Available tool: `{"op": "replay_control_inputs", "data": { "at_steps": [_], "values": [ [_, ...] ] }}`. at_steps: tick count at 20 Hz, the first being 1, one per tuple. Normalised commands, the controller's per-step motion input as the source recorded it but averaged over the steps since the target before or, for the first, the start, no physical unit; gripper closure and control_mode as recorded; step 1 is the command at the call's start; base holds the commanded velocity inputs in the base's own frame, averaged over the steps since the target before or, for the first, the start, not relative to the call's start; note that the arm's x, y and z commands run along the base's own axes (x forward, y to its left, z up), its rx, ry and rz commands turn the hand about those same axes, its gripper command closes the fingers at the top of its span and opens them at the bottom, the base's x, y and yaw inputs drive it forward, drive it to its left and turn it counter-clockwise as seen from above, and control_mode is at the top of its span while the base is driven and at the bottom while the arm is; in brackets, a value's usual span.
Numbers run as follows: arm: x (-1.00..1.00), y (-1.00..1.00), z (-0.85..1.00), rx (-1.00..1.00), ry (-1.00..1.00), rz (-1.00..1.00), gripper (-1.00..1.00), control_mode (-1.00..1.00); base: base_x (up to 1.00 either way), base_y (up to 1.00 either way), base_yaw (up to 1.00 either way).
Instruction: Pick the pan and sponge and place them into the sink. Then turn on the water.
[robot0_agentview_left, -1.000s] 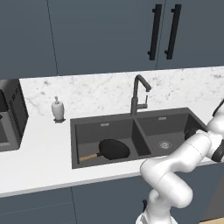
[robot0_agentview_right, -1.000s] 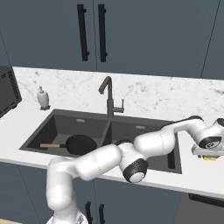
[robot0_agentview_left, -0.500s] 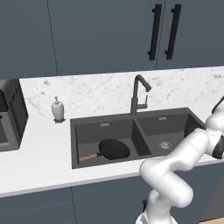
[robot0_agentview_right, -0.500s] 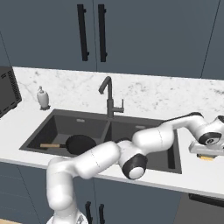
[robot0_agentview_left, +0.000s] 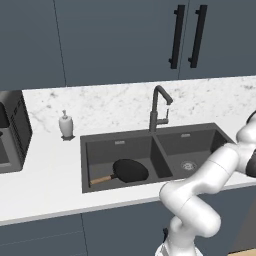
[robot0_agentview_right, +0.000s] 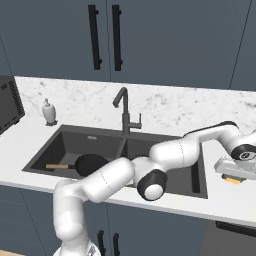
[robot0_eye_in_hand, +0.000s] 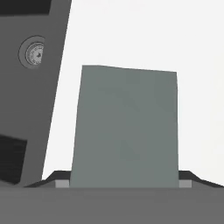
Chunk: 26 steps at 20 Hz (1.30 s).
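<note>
- The pan (robot0_agentview_left: 129, 170) is already lying in the left basin of the sink (robot0_agentview_right: 200, 186)
- The sponge (robot0_eye_in_hand: 124, 129) is being lifted off the table's right end, beside the sink, with the tool (robot0_agentview_right: 235, 175) straddling it, jaws closed on its sides
- Risk: a shallow pinch letting the sponge slip out while lifting
- The fingertips are mostly hidden behind the sponge, so the depth of the grip is hard to confirm

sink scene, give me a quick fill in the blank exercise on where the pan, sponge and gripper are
1. The pan lies in the ______ basin of the sink, as the base views show it.
2. The pan's wooden handle points away from the ______.
3. The gripper is holding the ______ above the counter beside the sink.

Missing words: left; faucet; sponge
</note>
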Motion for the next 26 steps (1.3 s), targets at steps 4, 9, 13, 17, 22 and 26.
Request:
{"op": "replay_control_inputs", "data": {
  "at_steps": [4, 9, 13, 17, 22, 26],
  "values": [
    [-0.51, 0.75, 0.00, -0.09, -0.04, 0.00, 1.00, -1.00, 0.00, 0.00, 0.00],
    [-0.45, 0.91, 0.00, -0.12, -0.04, 0.00, 1.00, -1.00, 0.00, 0.00, 0.00],
    [-0.43, 0.99, -0.07, -0.18, -0.05, 0.00, 1.00, -1.00, 0.00, 0.00, 0.00],
    [-0.41, 1.00, -0.07, -0.18, -0.08, 0.00, 1.00, -1.00, 0.00, 0.00, 0.00],
    [-0.30, 1.00, -0.02, -0.19, -0.17, 0.00, 1.00, -1.00, 0.00, 0.00, 0.00],
    [-0.24, 1.00, 0.00, -0.20, -0.27, 0.00, 1.00, -1.00, 0.00, 0.00, 0.00]
  ]
}}
